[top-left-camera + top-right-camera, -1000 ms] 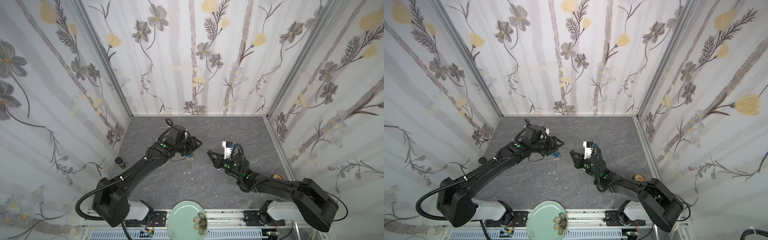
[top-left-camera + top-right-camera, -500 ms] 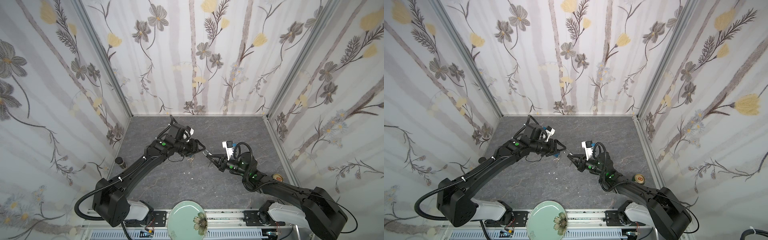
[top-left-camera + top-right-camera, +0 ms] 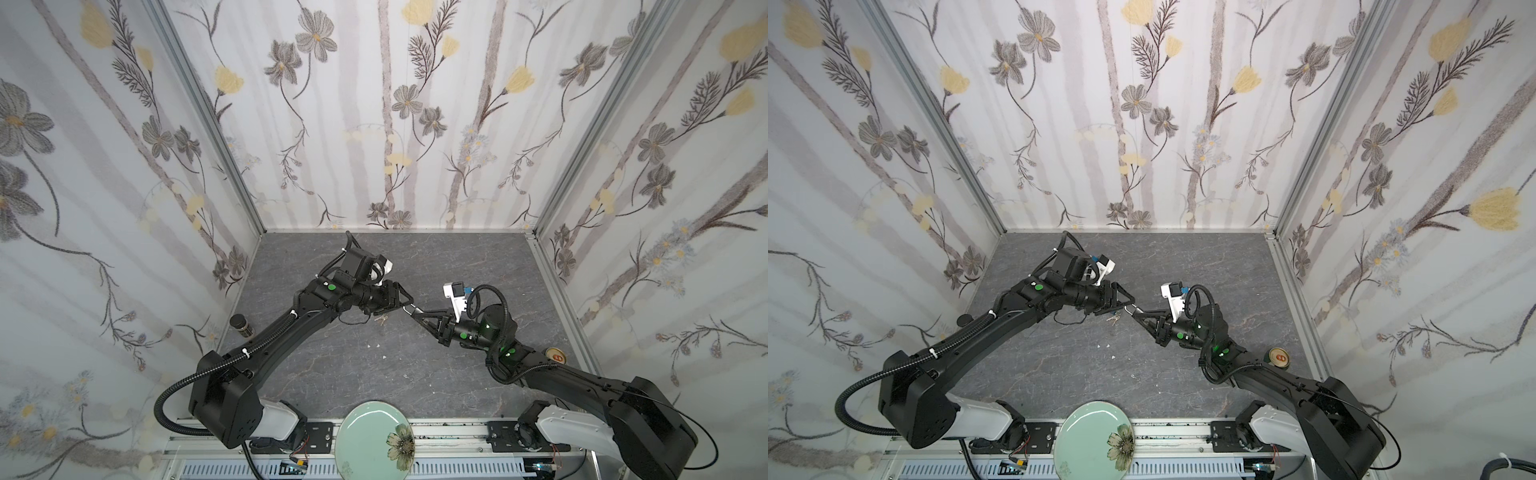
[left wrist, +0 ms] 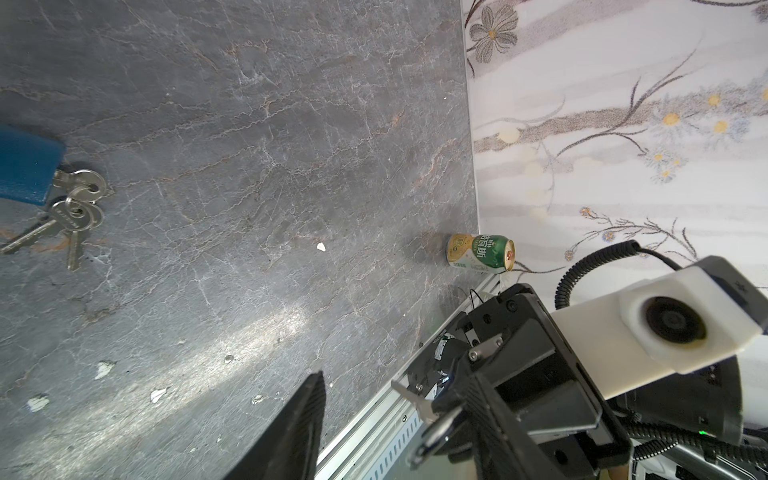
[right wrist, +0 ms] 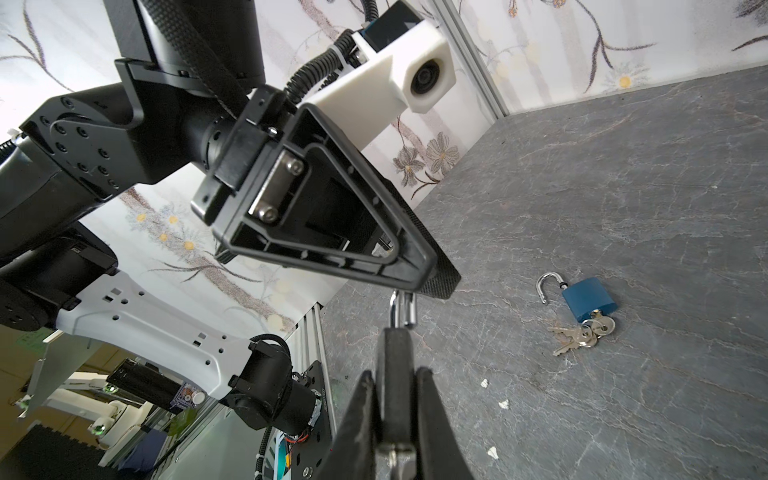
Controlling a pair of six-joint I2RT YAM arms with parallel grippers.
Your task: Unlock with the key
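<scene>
Near the blue padlock [image 5: 588,299], right jaws clamp a dark padlock [image 5: 397,365]; left jaws gape.

Padlock [image 5: 588,299] on table [image 3: 332,374], keys [image 5: 582,334] touching it, can [image 3: 556,356] far right, plate [image 3: 361,432] front

Tally from the floor. Robot arms: two, the left arm [image 3: 286,332] and the right arm [image 3: 569,376]. Padlocks: two, one blue padlock [image 5: 588,299] and one black padlock [image 5: 397,365]. Keys [image 4: 77,210] bunched at the blue one: at least three. Plate [image 3: 365,428]: one. Can [image 4: 482,253]: one. Dark jar [image 3: 241,325]: one.
</scene>
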